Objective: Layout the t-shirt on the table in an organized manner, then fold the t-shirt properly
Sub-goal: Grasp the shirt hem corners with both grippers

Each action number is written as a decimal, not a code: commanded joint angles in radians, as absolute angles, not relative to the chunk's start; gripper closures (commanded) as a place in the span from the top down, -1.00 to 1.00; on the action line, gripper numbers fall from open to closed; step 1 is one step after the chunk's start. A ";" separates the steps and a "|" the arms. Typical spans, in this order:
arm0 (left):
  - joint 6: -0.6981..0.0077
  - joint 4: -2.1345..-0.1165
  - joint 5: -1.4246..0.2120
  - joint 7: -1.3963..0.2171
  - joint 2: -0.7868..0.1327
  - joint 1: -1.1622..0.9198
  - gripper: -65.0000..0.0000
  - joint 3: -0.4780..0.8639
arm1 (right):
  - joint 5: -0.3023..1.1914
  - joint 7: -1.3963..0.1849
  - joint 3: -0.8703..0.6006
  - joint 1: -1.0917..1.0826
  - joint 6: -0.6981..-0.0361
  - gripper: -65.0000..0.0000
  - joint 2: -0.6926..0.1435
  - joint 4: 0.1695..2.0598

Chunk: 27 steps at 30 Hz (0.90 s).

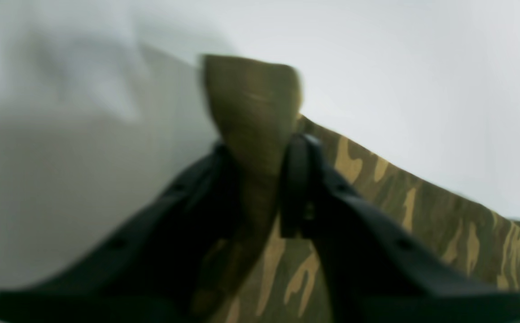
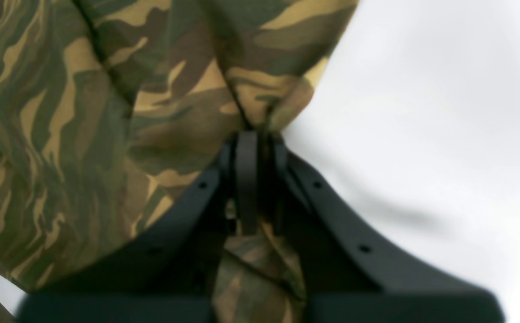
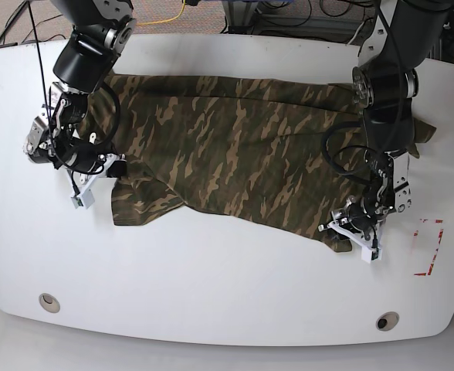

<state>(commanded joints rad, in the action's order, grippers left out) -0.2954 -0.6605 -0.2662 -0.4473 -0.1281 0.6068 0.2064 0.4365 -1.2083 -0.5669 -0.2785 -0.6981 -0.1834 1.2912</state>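
Along the table's near edge, two round grommet holes are set in bare white surface, with a red tape mark seen toward one end. Beyond that open strip, one camouflage t-shirt is spread crosswise over the middle of the table, its near hem uneven. Two grippers are counted. The left gripper is clenched on a bunched corner of the shirt, with white tabletop open past it. The right gripper is pinched on a gathered fold at the shirt's other end. More bare table lies behind the shirt.
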 joint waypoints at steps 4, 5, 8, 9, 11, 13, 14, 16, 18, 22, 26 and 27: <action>-0.288 -0.665 -0.266 -0.447 -0.131 0.605 -0.98 0.208 | 0.435 -1.208 -0.567 -0.278 -0.698 -1.00 -0.183 1.293; -0.288 -0.667 -0.266 -0.447 -0.131 0.605 -0.98 0.208 | 0.435 -1.208 -0.567 -0.278 -0.698 -1.00 -0.183 1.293; -0.288 -0.668 -0.266 -0.447 -0.134 0.604 -0.98 0.209 | 0.435 -1.208 -0.567 -0.280 -0.698 -1.00 -0.183 1.293; -0.288 -0.668 -0.266 -0.447 -0.134 0.596 -0.98 0.209 | 0.435 -1.208 -0.567 -0.282 -0.698 -1.00 -0.183 1.294; -0.288 -0.670 -0.269 -0.447 -0.134 0.582 -0.98 0.209 | 0.435 -1.208 -0.567 -0.283 -0.698 -1.00 -0.183 1.299; -0.288 -0.680 -0.272 -0.449 -0.136 0.579 -0.98 0.211 | 0.435 -1.208 -0.567 -0.283 -0.698 -1.00 -0.185 1.320; -0.288 -0.693 -0.272 -0.449 -0.136 0.575 -0.98 0.211 | 0.435 -1.208 -0.567 -0.282 -0.698 -1.00 -0.185 1.333; -0.288 -0.730 -0.271 -0.450 -0.145 0.561 -0.98 0.213 | 0.435 -1.211 -0.567 -0.278 -0.698 -1.00 -0.185 1.365; -0.288 -0.771 -0.271 -0.464 -0.157 0.535 -0.98 0.213 | 0.435 -1.237 -0.567 -0.277 -0.698 -1.00 -0.183 1.389; -0.288 -0.812 -0.271 -0.501 -0.157 0.522 -0.98 0.213 | 0.432 -1.248 -0.567 -0.277 -0.698 -1.00 -0.182 1.409; -0.288 -0.846 -0.272 -0.516 -0.157 0.515 -0.98 0.213 | 0.430 -1.245 -0.568 -0.277 -0.698 -0.86 -0.183 1.408; -0.288 -0.852 -0.272 -0.516 -0.157 0.507 -0.98 0.213 | 0.430 -1.245 -0.568 -0.277 -0.698 -0.79 -0.183 1.408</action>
<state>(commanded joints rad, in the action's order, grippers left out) -0.2877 -0.8523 -0.2723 -0.5163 -0.1573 0.5071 0.2125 0.4304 -1.2451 -0.5685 -0.2770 -0.6981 -0.1834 1.4078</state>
